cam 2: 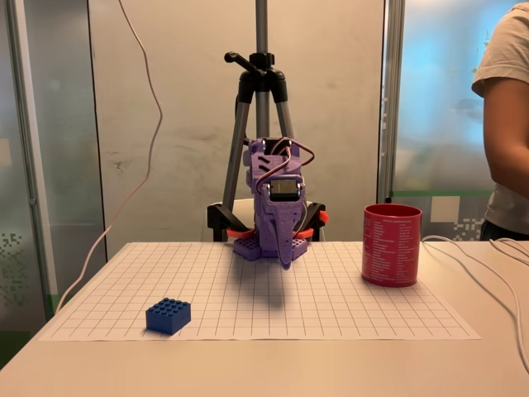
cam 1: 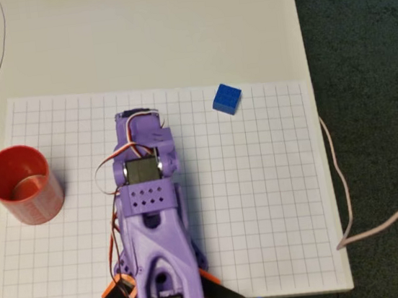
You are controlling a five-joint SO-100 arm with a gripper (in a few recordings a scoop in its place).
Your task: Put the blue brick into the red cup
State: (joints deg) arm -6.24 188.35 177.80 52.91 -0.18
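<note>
Claw (cam 2: pixel 285 258) hangs pressed together, empty, between blue brick (cam 1: pixel 227 99) and red cup (cam 1: pixel 25 185).

A pale cream desk (cam 1: pixel 171 36) carries a white sheet of grid paper (cam 1: pixel 276 183) that covers most of its top. In the overhead view, dark grey carpet (cam 1: pixel 374 98) lies beyond the desk's right edge, and thin pale cables (cam 1: pixel 340 175) trail over that edge. In the fixed view, a black and grey tripod (cam 2: pixel 261 91) stands behind the desk before a scuffed off-white wall panel (cam 2: pixel 190 124). Glass panes (cam 2: pixel 438 91) to the right glow with bluish daylight. A person in a light shirt (cam 2: pixel 504 116) stands at the right edge.
</note>
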